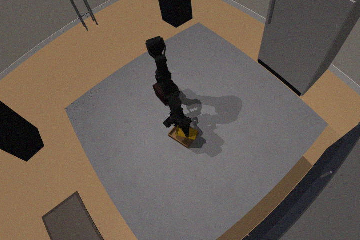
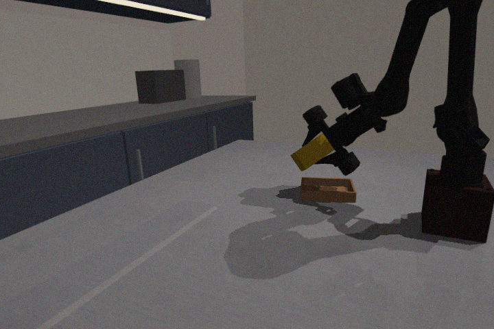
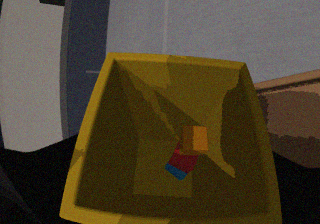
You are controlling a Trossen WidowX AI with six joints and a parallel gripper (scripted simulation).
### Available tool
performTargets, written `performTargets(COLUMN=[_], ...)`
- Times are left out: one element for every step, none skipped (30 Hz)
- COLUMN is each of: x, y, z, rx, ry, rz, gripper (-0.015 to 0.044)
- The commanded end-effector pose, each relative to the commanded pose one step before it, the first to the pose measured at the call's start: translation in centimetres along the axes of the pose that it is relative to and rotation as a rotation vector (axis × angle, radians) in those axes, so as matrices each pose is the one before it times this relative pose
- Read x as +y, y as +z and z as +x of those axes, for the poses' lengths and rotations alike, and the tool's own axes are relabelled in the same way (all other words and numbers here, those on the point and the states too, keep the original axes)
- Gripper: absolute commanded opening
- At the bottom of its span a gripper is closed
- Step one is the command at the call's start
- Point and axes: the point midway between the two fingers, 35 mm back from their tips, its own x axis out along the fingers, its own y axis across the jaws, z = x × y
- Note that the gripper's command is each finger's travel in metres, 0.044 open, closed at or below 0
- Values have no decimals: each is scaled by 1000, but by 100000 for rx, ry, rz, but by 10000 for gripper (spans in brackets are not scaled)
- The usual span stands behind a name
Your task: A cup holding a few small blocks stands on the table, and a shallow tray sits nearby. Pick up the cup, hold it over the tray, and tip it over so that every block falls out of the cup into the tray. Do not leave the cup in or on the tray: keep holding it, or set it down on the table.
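From the exterior viewpoint, the arm base [image 1: 159, 93] [image 2: 455, 209] stands at 4 o'clock from the wooden tray [image 1: 179, 139] [image 2: 327, 195] [image 3: 295, 104]. The gripper [image 1: 182, 131] [image 2: 318, 149] [image 3: 168, 124] is clamped on the yellow cup [image 1: 193, 135] [image 2: 309, 154] [image 3: 110, 149], tilted above the table [image 1: 203, 181] [image 2: 178, 271] [image 3: 215, 24] at the tray's 11 o'clock. In the wrist view, an orange block [image 3: 199, 138] sits inside at 1 o'clock from a red block [image 3: 183, 161]. Beyond, the countertop [image 1: 327, 209] [image 2: 80, 116] [image 3: 30, 84] lies toward 10 o'clock.
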Motion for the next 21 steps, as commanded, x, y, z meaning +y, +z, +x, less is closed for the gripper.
performTargets(x=[-43,-6,-6,-6,-6,-6,-6,-6,-6,-6,-7,-7,-7,-7,-7,-7,-7,-7,-7,-7,-7], y=[29,-3,-2,-2,-2,-2,-2,-2,-2,-1,-1,-1,-1,-1,-1,-1,0,0,0,0,0], z=[140,18,18,18,18,18,18,18,18,18,18,18,18,18,18,18,18,18,18,18,18], rx=[-323,0,0,0,0,0,0,0,0,0,0,0,0,0,0,0,0,0,0,0,0], ry=[3,0,0,0,0,0,0,0,0,0,0,0,0,0,0,0,0,0,0,0,0], rz=[8495,2185,2185,2185,2185,2185,2185,2185,2185,2185,2185,2185,2185,2185,2185,2185,2185,2185,2185,2185,2185], gripper=[0,0,0,0,0,0,0,0,0,0,0,0,0,0,0,0,0,0,0,0,0])
